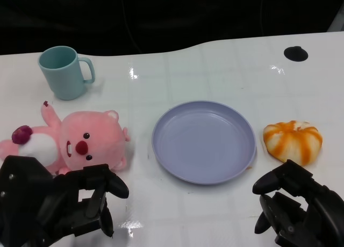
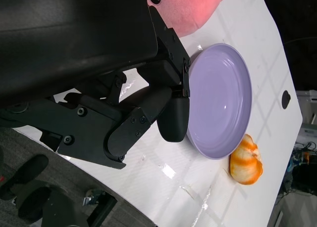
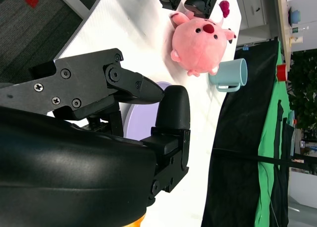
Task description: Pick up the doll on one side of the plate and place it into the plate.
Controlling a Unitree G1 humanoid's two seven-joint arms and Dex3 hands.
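While both hands hung low at the near edge of the table, the left hand (image 1: 64,204) and the right hand (image 1: 298,206) held nothing, fingers loosely apart. Just beyond the left hand lay the pink doll (image 1: 70,139), to the left of the lavender plate (image 1: 203,141). An orange-striped toy (image 1: 293,140) sat right of the plate. Farthest stood a teal mug (image 1: 64,72).

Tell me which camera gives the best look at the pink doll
The head view: the pink doll lies mostly in view on the table, left of the plate, beyond the left hand. The right wrist view also shows it partly hidden and smaller, beside the teal cup. The left wrist view catches only an edge of it.
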